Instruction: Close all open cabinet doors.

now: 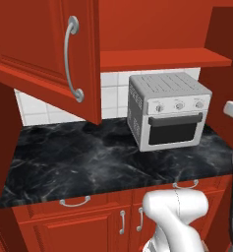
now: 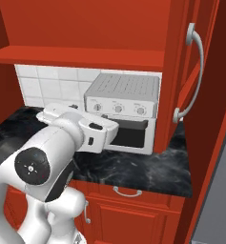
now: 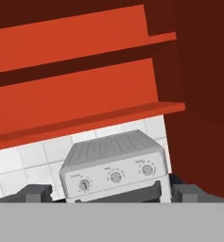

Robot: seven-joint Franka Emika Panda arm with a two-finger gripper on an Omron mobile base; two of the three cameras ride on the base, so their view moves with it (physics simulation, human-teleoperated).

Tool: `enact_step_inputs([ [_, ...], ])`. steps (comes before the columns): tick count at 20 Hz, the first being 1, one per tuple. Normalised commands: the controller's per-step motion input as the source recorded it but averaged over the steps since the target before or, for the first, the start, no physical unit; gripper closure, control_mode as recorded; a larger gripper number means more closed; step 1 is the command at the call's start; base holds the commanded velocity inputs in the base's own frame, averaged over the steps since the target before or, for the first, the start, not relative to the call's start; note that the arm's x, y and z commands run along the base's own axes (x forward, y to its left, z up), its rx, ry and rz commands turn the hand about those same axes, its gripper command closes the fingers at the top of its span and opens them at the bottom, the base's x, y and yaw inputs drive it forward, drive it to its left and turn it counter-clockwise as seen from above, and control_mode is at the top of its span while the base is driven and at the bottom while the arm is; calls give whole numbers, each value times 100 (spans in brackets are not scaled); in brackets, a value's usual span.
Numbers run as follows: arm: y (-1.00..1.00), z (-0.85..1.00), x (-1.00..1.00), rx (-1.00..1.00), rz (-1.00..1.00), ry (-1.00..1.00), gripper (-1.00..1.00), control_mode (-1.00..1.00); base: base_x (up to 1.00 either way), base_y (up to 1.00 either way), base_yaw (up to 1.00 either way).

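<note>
Black marble counter [image 1: 88, 162] carries a toaster oven [image 1: 168, 110]; both cabinet doors [image 1: 54, 54] hang open – the gripper [image 3: 111, 196], fingers spread and empty, faces the bare shelves [image 3: 85, 71] between them.

Toaster oven [image 1: 168, 110] on marble counter [image 1: 88, 167]

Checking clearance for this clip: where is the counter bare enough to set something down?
The black marble counter is bare from its left end to the toaster oven, and in front of the oven. It is tight above the back left, where the open cabinet door hangs.
</note>
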Motion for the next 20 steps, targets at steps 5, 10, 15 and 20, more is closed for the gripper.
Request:
enact_step_inputs([
  [5,7,0,-33,0,0,-21,-100,-100,0,0,0],
  [10,27,0,-33,-1,0,-29,-100,-100,0,0,0],
  [15,28,0,-37,0,0,-27,-100,-100,0,0,0],
  [20,16,0,-26,1,0,-21,-100,-100,0,0,0],
])
